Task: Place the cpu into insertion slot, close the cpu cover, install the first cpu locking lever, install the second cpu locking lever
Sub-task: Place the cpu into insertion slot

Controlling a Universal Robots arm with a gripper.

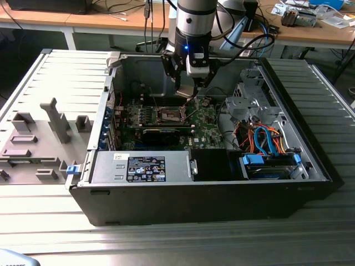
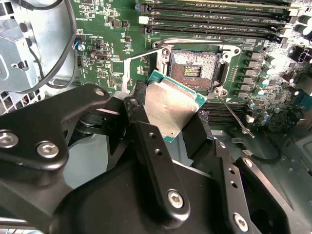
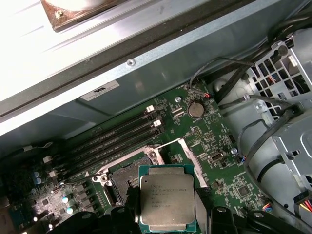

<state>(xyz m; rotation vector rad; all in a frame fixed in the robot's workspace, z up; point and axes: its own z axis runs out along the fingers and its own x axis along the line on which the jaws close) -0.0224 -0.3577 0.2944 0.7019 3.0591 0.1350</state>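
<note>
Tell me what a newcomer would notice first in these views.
The cpu, clamped between the gripper's black fingers, hangs close to the open insertion slot in both wrist views. In the exterior view the arm reaches down into an open computer case, with blue and orange cables at the exterior view's right.

A workshop-like lab — cable-strewn desks (image 1: 100, 22) behind an opened computer case (image 1: 222, 199).
</note>
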